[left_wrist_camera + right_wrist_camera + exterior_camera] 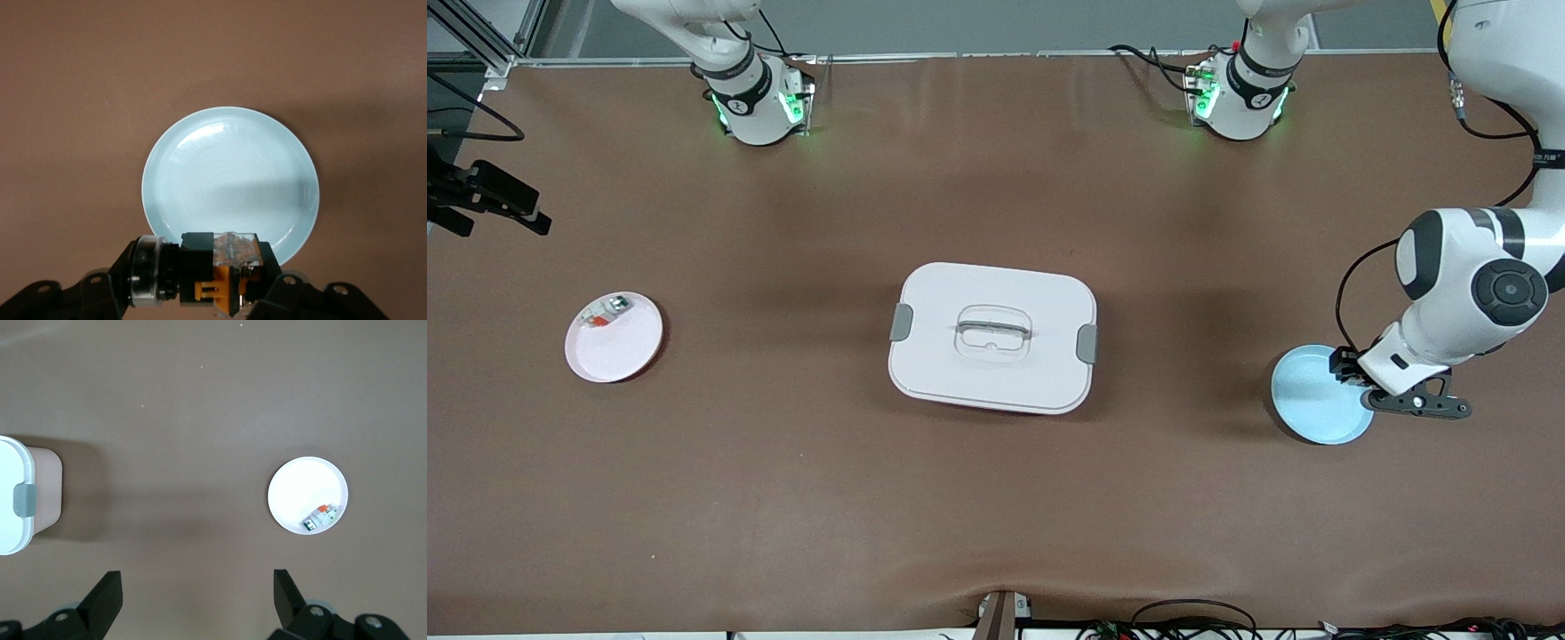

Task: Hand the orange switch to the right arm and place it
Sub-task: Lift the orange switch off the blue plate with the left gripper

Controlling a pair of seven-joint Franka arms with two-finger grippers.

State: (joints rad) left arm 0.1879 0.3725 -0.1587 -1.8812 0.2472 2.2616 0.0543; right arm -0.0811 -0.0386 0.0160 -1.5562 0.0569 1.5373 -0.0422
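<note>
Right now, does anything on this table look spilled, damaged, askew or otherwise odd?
Nothing stands out. The left gripper holds the orange switch over the blue plate, which is bare. The lidded white box sits closed mid-table, and a pale small part lies on the white plate. The right gripper hangs open above bare table.

Even overhead light, room bright. Soft shadow lay under left gripper (223, 293) across blue plate (230, 173). Gripper itself slightly blurred; table (783, 498) sharp, mild sheen.
</note>
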